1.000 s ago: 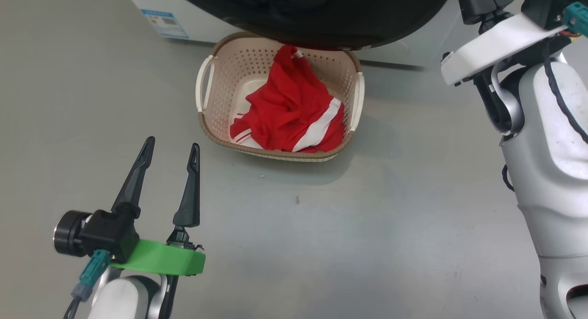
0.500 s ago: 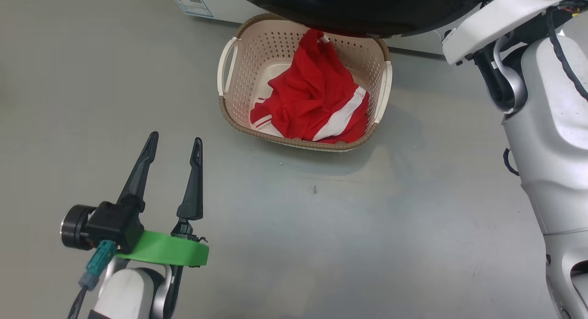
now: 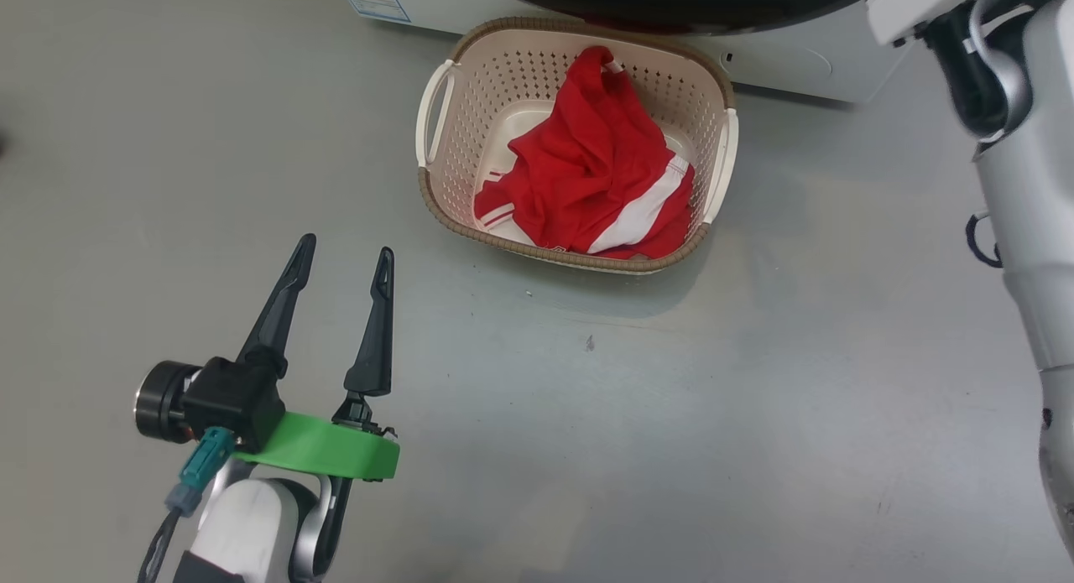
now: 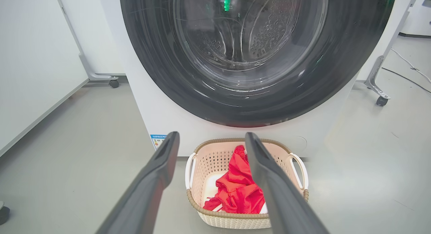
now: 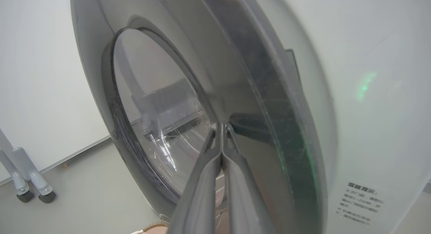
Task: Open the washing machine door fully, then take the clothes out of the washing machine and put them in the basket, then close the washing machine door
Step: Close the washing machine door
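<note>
One basket (image 3: 470,130) sits ahead of the left gripper (image 3: 347,246), whose fingers are spread wide. One red clothes (image 3: 596,163) piece lies inside. The right gripper (image 5: 220,126), pressed together, points at the one washing machine door (image 5: 269,92).

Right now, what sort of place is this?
Likely a lab or test room staged for laundry, not a home: a washing machine on bare grey floor, a white panel on a wheeled stand, a basket in front.

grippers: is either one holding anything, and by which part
Nothing is held. The left gripper is open and empty; the right gripper is shut on nothing, tips by the washing machine door.
</note>
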